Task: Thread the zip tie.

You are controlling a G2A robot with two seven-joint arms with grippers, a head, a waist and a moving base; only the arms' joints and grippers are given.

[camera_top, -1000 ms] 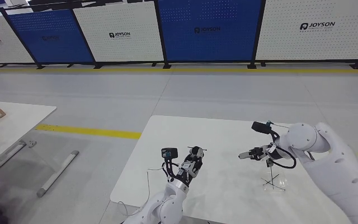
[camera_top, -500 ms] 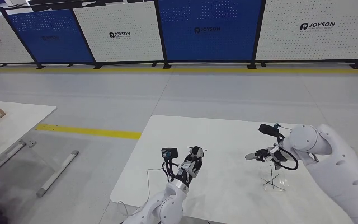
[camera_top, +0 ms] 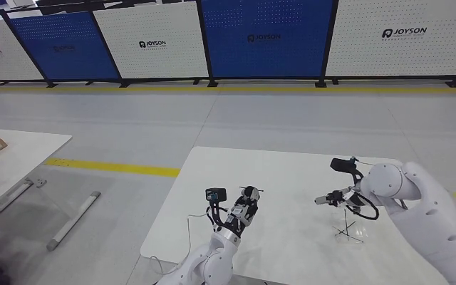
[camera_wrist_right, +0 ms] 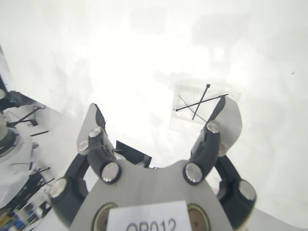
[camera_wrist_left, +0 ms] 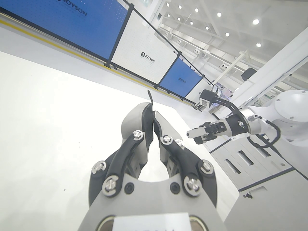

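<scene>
Hovering over the left half of the white table [camera_top: 285, 167], toward its near edge, the left gripper [camera_wrist_left: 152, 111] was recorded with its pads pressed together on a black zip tie [camera_wrist_left: 150, 97]. A short end of the tie was seen standing up past the fingertips. Whether that end was head or tail could not be told. The grip was judged to be kept close to that end so that it is offered stiff and steady to the other arm.

The right gripper [camera_wrist_right: 159, 104] was noted over the right half of the table, fingers spread wide with nothing between them. It was aimed down at the table, well apart from the left gripper. This posture was read as readiness to pick up a zip tie from the table.

On the right half, toward the near edge, a clear plastic sheet [camera_wrist_right: 182, 118] was logged lying flat, with three spare zip ties [camera_wrist_right: 201, 102] crossed on it. These were taken as stock, laid within the right arm's reach. No contact between the right gripper and the sheet could be confirmed.

Threading was judged not yet begun, since head and tail had not been brought together. A closing of the gap and fine alignment were thought to be called for, the tie being thin and likely springy.
</scene>
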